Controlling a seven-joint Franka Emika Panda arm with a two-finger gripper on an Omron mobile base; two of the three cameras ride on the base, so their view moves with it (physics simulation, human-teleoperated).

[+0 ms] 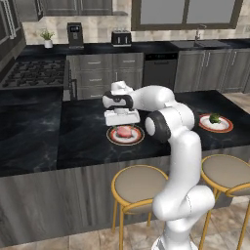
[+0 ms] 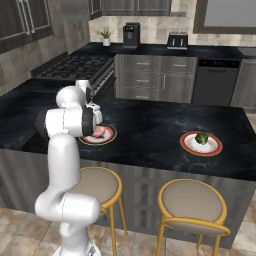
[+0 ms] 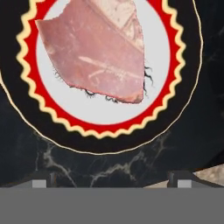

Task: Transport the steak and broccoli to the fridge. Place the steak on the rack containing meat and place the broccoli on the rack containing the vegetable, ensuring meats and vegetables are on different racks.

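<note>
Just above the steak plate, gripper spread wide, holding nothing. On that round, red-rimmed plate, the steak: flat, pink, marbled. Farther along the glossy black stone counter, the broccoli, bumpy green, on a matching plate.

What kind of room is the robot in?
A kitchen, it looks like: a black gas stove sits in the dark counter, a black toaster stands by the wall, and pink raw steak lies on a red-rimmed plate.
</note>
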